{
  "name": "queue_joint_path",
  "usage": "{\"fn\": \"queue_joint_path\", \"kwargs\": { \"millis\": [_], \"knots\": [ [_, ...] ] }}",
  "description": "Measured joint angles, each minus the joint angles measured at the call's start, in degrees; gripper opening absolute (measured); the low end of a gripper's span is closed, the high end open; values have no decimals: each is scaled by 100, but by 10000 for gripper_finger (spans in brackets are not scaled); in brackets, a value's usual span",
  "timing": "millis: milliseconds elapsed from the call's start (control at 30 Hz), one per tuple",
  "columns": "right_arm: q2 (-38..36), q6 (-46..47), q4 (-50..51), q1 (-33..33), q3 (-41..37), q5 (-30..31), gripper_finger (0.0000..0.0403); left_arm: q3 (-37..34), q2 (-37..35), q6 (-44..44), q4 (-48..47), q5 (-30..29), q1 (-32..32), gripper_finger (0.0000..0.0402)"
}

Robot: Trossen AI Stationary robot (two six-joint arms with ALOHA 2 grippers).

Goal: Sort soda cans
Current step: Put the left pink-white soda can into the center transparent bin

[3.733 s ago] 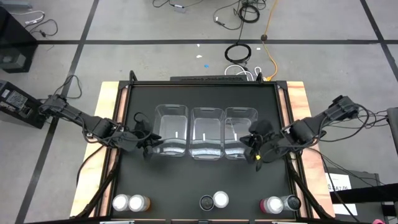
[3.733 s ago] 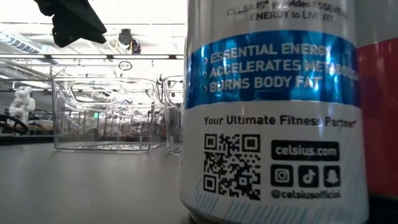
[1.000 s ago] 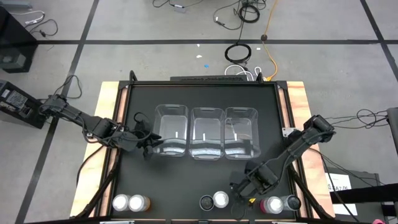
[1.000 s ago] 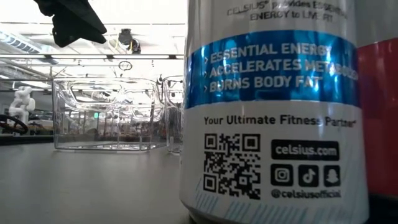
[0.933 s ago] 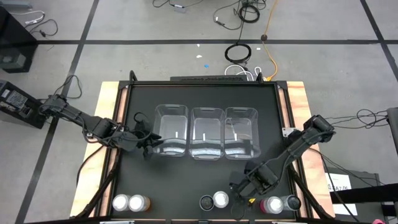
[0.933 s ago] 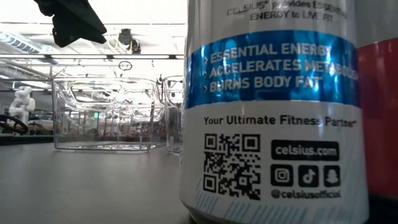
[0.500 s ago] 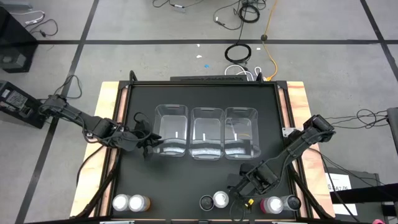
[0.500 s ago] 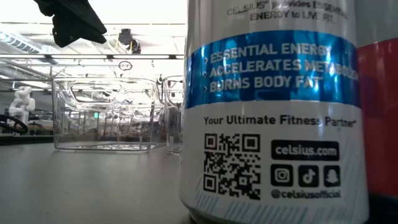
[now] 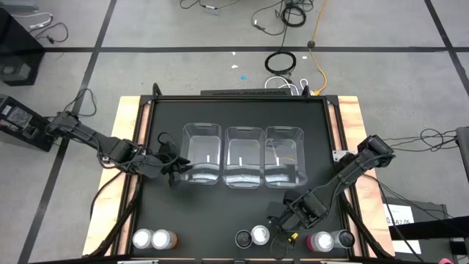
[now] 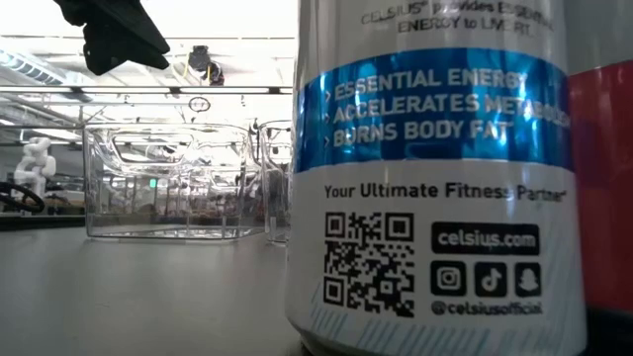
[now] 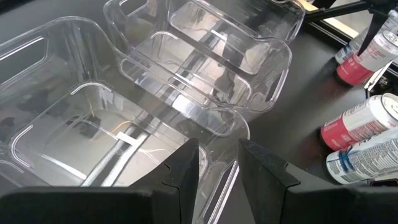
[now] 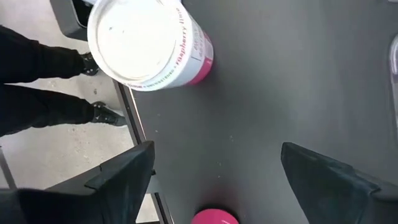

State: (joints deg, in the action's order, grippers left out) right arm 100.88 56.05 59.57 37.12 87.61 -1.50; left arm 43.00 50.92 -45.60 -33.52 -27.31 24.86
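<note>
Grey concrete floor with black tape lines and loose cables surrounds the black-topped table [image 9: 242,114], wood-edged on both sides. Three clear rectangular plastic bins [image 9: 242,156] stand in a row at table centre, touching side to side, nothing inside them.

Six small cylindrical soda cans along the 6 o'clock edge, in three pairs. Orange-bodied pair [image 9: 152,238] at about 7 o'clock. Middle pair [image 9: 253,236] at 6 o'clock: one dark top, one bright silver top; in the low view one of them, white and blue with a printed code, fills most of the frame [image 10: 430,178]. Pink-red can beside a grey can [image 9: 330,240] at about 5 o'clock.

Left gripper [image 9: 174,170] sits at 9 o'clock of the bin row, just beside the leftmost bin; its fingers [image 11: 183,171] are spread a little apart, gripping nothing.

Right gripper [image 9: 282,229] hangs low between the middle pair and the pink-grey pair. Its fingers [image 12: 127,171] are splayed wide, holding nothing; its wrist view looks down on a pink-bodied can's white top [image 12: 140,40] at the table edge. A person's dark trouser legs and shoes [image 12: 43,81] stand on the floor just past that edge.
</note>
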Motion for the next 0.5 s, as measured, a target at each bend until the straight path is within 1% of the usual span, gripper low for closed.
{"fn": "queue_joint_path", "kwargs": {
  "millis": [233, 367, 500],
  "knots": [
    [-2, -55, 54, 0, 0, 13, 395, 0, 0, 0, 0, 0, 0, 121],
    [-2, -99, 52, 11, 0, 19, 391, 0, 0, 0, 0, -2, 0, 121],
    [-2, 309, 50, 11, 0, 4, 391, 0, 0, 0, 0, -2, 0, 121]
  ]
}}
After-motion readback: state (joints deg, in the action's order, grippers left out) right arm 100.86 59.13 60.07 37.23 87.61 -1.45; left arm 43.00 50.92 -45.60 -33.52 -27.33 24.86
